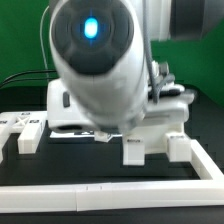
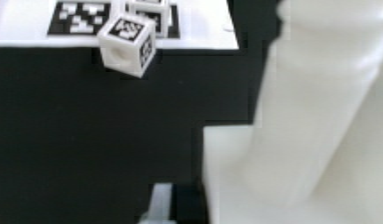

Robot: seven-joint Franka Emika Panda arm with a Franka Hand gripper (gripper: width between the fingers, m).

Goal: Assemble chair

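Our hand (image 2: 163, 205) is pressed together; a tall chair part (image 2: 303, 110) stands just beside it, a tagged peg (image 2: 131, 46) farther off by the marker board (image 2: 197, 30).

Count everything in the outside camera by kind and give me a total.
Chair body: 1
Loose block: 1
Marker board: 1
Border rail: 1
Robot arm: 1
Total: 5

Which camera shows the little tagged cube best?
The wrist view: the cube sits sharp and unblocked, its tag plain. In the exterior view I cannot pick it out, and the arm hides much.
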